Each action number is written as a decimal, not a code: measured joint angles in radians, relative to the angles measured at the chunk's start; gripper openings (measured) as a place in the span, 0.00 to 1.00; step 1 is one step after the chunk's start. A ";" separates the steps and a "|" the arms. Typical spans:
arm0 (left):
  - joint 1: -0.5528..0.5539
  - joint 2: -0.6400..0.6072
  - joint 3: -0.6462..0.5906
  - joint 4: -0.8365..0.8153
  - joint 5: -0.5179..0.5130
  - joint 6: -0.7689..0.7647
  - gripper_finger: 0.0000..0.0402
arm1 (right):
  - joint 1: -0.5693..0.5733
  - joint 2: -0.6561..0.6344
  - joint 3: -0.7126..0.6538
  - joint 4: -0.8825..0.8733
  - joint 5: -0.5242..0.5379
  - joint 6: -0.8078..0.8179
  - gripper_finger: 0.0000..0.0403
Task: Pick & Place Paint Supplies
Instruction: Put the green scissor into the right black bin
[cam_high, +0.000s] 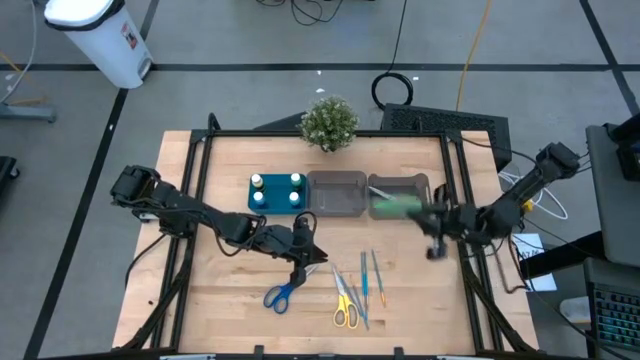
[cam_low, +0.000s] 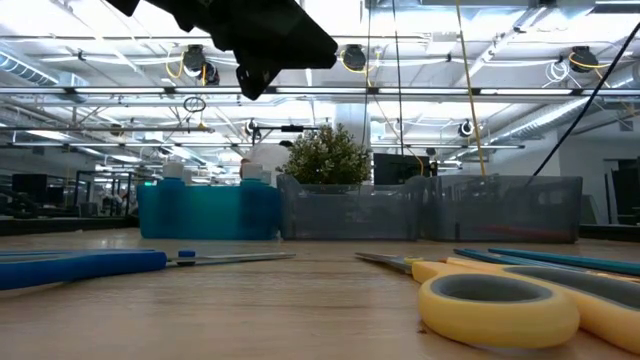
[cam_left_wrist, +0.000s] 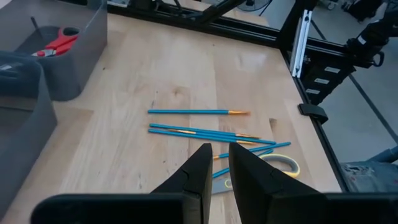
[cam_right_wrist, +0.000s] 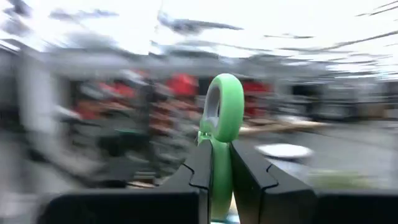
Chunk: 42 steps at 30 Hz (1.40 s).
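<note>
My right gripper (cam_high: 427, 216) hovers over the right grey bin (cam_high: 400, 186), shut on green-handled scissors (cam_high: 394, 205). My left gripper (cam_high: 305, 246) hangs above the table's middle, its fingers (cam_left_wrist: 200, 169) close together with nothing between them. Below and beyond it, lying flat on the wood, are blue-handled scissors (cam_high: 284, 293), yellow-handled scissors (cam_high: 345, 306) and thin blue brushes (cam_left_wrist: 198, 112). Red-handled scissors (cam_left_wrist: 57, 42) lie in a grey bin. Several white-capped bottles (cam_high: 258, 182) stand in the teal tray (cam_high: 277, 203). My right gripper pinches the green scissors between its two fingers just under a handle loop (cam_right_wrist: 219, 163). The loop (cam_right_wrist: 224, 109) sticks out past the fingertips. The rest of the scissors is hidden behind the fingers. The scissors are lifted clear, above the bin.
A small potted plant (cam_high: 328, 122) stands at the table's far edge behind the middle grey bin (cam_high: 336, 194). Dark frame rails (cam_high: 455, 180) run along the table's sides. Bare wood lies at the near left of the table.
</note>
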 joint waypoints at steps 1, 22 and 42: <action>0.000 0.000 0.000 0.000 0.000 0.000 0.15 | -0.011 0.020 0.043 -0.031 0.053 -0.047 0.05; 0.002 0.000 0.000 -0.011 0.000 0.013 0.15 | -0.341 0.203 0.707 -1.509 -0.141 0.148 0.05; 0.002 0.000 0.000 -0.010 0.000 0.018 0.15 | -0.456 0.119 0.456 -1.804 -0.100 0.819 0.05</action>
